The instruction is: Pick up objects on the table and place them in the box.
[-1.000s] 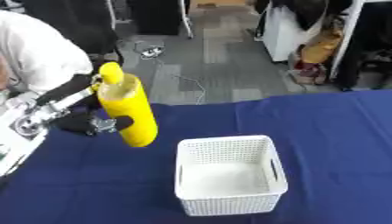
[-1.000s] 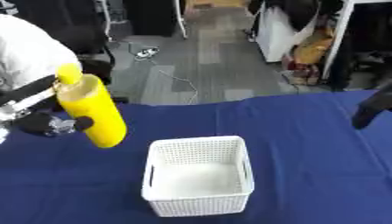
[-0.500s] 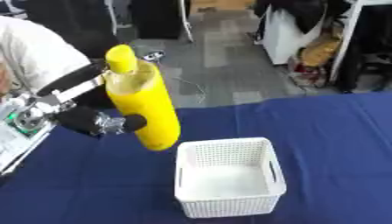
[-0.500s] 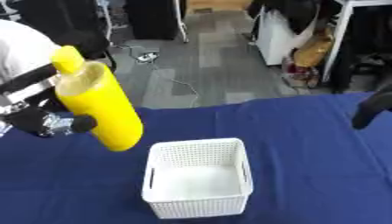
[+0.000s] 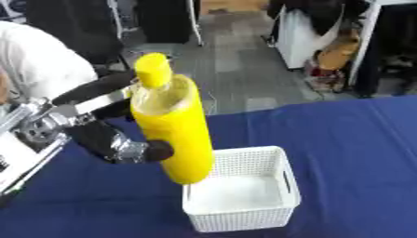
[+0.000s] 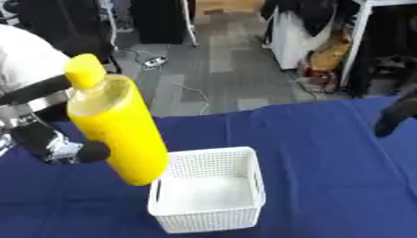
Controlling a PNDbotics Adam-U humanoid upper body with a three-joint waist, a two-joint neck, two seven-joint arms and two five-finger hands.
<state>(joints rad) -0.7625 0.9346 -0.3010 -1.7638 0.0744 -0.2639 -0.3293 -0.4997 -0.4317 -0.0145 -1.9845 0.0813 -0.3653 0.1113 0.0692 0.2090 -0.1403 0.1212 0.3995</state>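
The left hand (image 5: 122,139) has its fingers wrapped around a big, smooth yellow bottle (image 5: 172,135). The bottle hangs tilted over the left edge of the white box (image 5: 244,218), which has holey plastic walls and sits on blue cloth (image 5: 350,135). A bit of the dark right hand (image 6: 395,116) shows at the right edge; I cannot tell how its fingers are.

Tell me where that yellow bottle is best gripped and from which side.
Grip the yellow bottle round its wide body, from the robot's left, as the left hand does now. The body is long and even, while the cap is narrow, and gripping there leaves the bottom free to go into the white basket.
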